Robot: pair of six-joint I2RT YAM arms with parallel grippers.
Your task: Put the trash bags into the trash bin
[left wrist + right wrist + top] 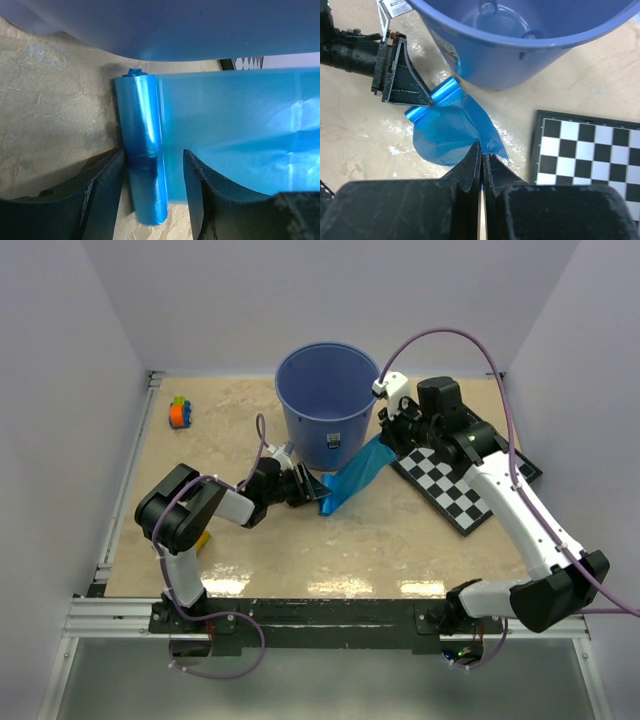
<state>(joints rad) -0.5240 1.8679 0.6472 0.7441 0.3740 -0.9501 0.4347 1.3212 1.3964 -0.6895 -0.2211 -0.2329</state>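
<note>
Left gripper (153, 151) lies low on the table with its jaws apart, one finger on each side of the rolled end of the trash bags (450, 125). The roll sits in the gap. One finger (107, 185) looks to be against the roll, while the other stands a little off it, so the roll is straddled and not clamped.

The roll lies on the table (380, 540) just in front of the foot of the trash bin (305, 425). A loose sheet of the thin, shiny blue film runs off the roll to the right. Its far end is caught in the right gripper (481, 147), whose fingers are pressed tight together on the film's edge. The sheet hangs between the two grippers, slanting up from the roll.

None of the bags are in the bin, which stands upright at the far middle of the table, its mouth open. The right gripper sits beside the bin's right side, near the corner of the chessboard (455, 485). Small toy blocks (180, 412) lie well apart at the far left.
</note>
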